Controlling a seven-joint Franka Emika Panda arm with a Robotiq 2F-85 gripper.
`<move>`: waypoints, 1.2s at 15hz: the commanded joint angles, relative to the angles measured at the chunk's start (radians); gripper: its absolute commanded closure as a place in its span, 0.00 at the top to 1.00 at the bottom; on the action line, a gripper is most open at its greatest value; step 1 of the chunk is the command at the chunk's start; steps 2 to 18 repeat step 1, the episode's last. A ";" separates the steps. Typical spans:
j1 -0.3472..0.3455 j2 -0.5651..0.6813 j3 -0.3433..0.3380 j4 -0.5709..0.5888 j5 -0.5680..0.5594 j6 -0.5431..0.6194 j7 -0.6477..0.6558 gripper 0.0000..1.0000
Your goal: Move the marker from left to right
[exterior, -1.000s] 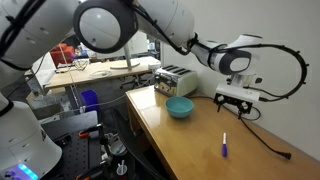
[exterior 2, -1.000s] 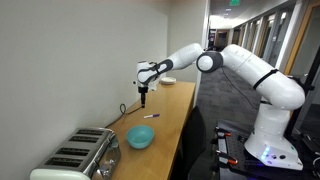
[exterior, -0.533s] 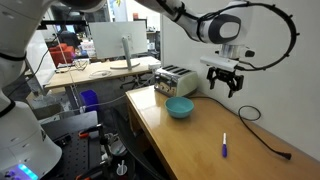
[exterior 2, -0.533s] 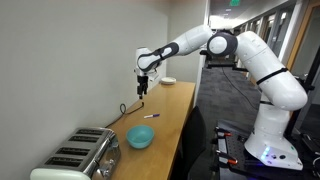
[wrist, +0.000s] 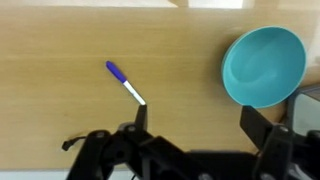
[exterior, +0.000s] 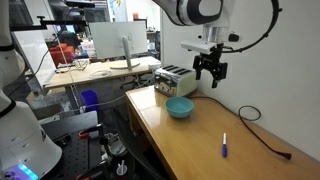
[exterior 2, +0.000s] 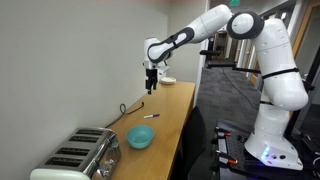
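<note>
Wrist view looked straight down on a wooden table (wrist: 60,70). The marker (wrist: 126,83) lay flat and diagonal on it, with a teal bowl (wrist: 263,66) well apart from it at the picture's far side. The tool (wrist: 195,120) was released: its two fingers (wrist: 140,115) stood wide apart at the bottom edge with nothing between them.

In both exterior views the tool (exterior: 210,72) (exterior 2: 151,85) hung high above the table (exterior: 180,140) (exterior 2: 165,125), well clear of everything on it. The marker (exterior: 225,145) (exterior 2: 152,116) rested on the bare wood near a black cable (exterior: 262,130), with the bowl (exterior: 180,107) and a toaster (exterior: 177,78) farther along.

Several things could probably go wrong from here. The marker was very thin, so a descent slightly off line might close on nothing. It lay at an angle to the jaws, so a finger could nudge it and send it rolling instead of pinching it. A finger could also catch the nearby cable and drag it along.

The marker was a short, slim stick, somewhat shorter than the bowl was wide. About half of its body was purple-blue, with a whitish section at the end nearer the tool in the wrist view.
</note>
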 commanded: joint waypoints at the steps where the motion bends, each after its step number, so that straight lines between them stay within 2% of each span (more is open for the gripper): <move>1: 0.027 -0.126 -0.020 -0.177 0.005 0.086 0.005 1.00; 18: 0.027 -0.126 -0.020 -0.177 0.005 0.086 0.005 1.00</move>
